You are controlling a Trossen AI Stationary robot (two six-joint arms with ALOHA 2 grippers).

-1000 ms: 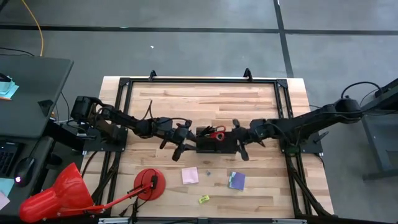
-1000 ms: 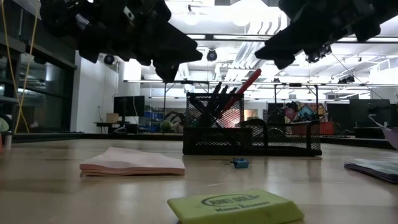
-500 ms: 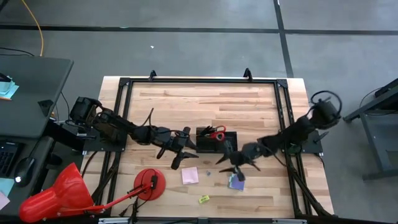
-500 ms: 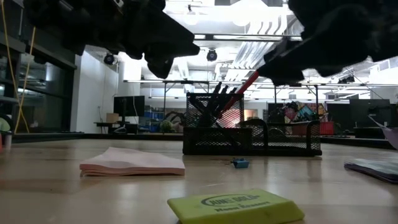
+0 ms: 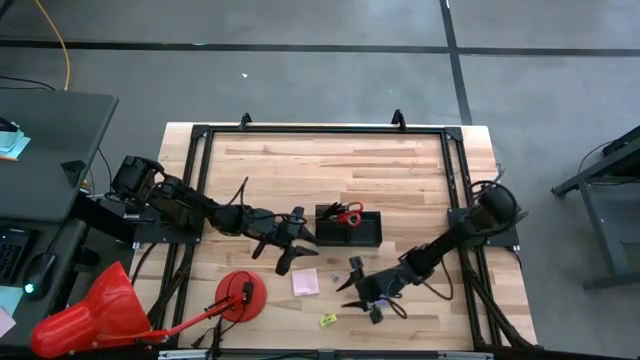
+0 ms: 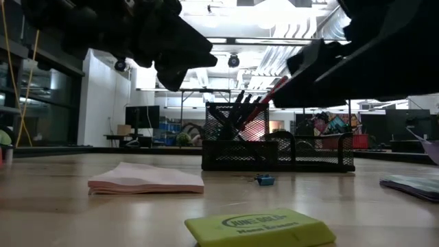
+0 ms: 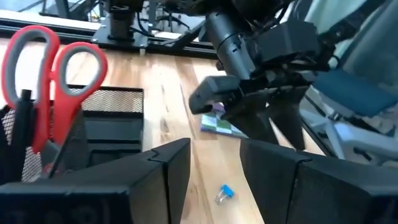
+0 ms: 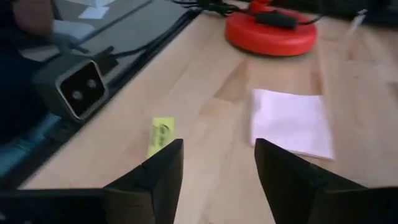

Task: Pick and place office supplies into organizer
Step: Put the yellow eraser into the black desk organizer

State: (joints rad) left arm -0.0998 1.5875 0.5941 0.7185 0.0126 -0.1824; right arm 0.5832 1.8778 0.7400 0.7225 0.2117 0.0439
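The black mesh organizer [image 5: 350,229] stands mid-table with the red-handled scissors [image 5: 347,213] and dark pens upright in its left compartment. My left gripper [image 5: 296,243] hovers open just left of it. My right gripper [image 5: 353,290] is open, near-right of the pink sticky pad [image 5: 306,282], facing the yellow eraser [image 8: 161,134]. The purple pad [image 7: 217,122] lies flat under the right arm. A tiny blue clip [image 7: 224,194] lies in front of the organizer.
A red disc with a stick [image 5: 240,297] and a big red cone [image 5: 95,310] sit at the near left. Black frame rails [image 5: 320,131] border the table. A small camera [image 8: 78,90] stands at the near edge. Bare wood lies beyond the organizer.
My right gripper has swung from the organizer's right end toward the near edge and to the left, dropping lower, and now sits over the purple pad beside the pink pad. My left gripper has drifted slightly toward the near edge.
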